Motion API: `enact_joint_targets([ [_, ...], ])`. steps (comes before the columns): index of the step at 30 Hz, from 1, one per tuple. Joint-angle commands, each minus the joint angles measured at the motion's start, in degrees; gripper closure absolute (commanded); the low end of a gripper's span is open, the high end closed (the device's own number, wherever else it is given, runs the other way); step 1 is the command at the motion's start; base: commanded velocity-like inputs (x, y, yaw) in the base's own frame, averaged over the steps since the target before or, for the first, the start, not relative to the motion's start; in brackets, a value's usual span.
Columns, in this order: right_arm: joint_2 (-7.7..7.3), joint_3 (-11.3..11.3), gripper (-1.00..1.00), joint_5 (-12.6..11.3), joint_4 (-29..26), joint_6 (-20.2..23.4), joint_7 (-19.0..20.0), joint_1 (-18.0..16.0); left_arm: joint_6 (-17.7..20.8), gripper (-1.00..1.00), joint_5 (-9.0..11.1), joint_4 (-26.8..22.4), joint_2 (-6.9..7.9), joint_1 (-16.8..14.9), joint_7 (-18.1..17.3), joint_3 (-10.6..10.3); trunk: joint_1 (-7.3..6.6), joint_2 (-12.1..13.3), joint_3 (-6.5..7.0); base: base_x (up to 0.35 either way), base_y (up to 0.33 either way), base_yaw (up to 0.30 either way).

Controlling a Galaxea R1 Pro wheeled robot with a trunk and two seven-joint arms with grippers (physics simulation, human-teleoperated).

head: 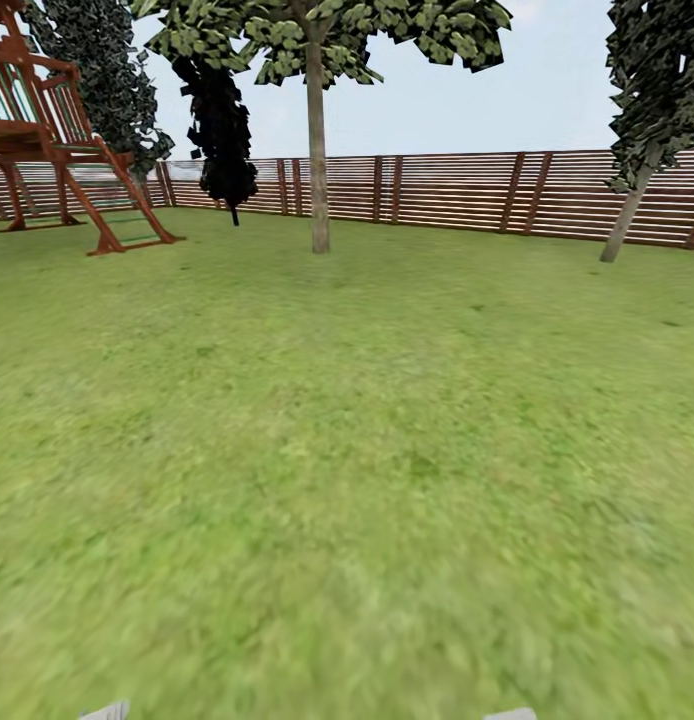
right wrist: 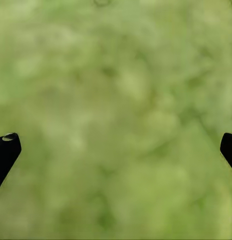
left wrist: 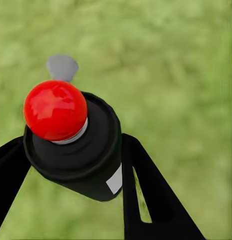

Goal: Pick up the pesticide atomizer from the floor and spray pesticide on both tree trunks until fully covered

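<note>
The left jaws [left wrist: 70, 165] hug the atomizer [left wrist: 75, 145]; the right jaws [right wrist: 116, 150] are wide open, empty. Next, roll to the tree trunk [head: 317, 150] and spray.

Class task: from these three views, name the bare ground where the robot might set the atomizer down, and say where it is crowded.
Free: the wide lawn between the robot and the tree trunk. Crowded: the back, where the play frame, dark tree and fence stand. The left gripper holds the atomizer; the right gripper is open over grass.
</note>
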Motion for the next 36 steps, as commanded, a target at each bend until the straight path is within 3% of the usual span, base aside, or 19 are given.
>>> enact_joint_targets([
  [1,0.01,-0.22,-1.0,0.61,0.04,-0.09,-0.45,-0.03,-0.17,1.0,-0.33,0.04,0.02,-0.04,-0.34,0.56,0.02,-0.02,-0.05,0.338,0.0,0.0],
  [36,0.01,-0.23,-1.0,0.61,0.04,-0.09,-0.44,-0.03,-0.17,1.0,-0.37,0.04,-0.05,-0.04,-0.34,0.5,0.02,-0.02,-0.05,0.338,0.0,0.0],
])
